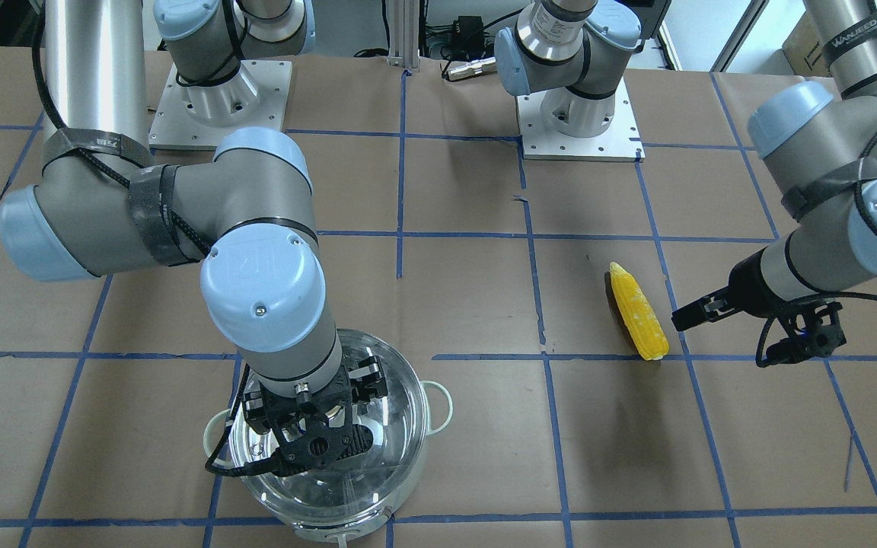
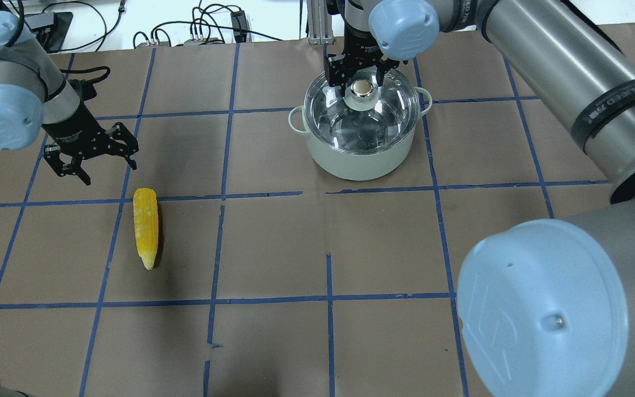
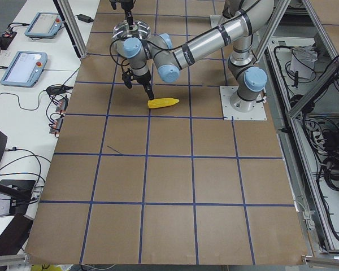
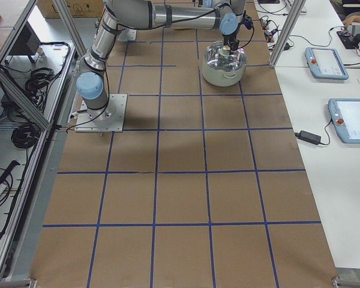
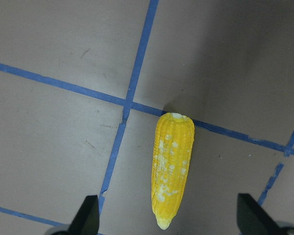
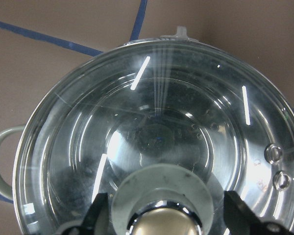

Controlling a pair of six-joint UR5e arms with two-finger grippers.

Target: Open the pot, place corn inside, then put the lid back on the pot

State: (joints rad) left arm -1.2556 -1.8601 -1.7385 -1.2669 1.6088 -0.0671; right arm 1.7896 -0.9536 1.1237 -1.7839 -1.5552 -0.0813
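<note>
Lid [image 2: 375, 124]: seated on pot [image 2: 359, 161].
Right gripper [image 2: 360, 81]: jaws spread, straddling knob [image 2: 362, 92], not clamped.
Handling: centre on knob, close at grey collar, lift straight up clear of rim.
Corn [image 2: 145, 225]: flat on table [image 2: 273, 248], well apart from pot.
Left gripper [image 2: 109, 172]: open, hovering near corn's blunt end.

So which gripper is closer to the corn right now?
Left. The left gripper hovers open beside the corn; the right gripper is across the table, over the lid on the pot.
</note>
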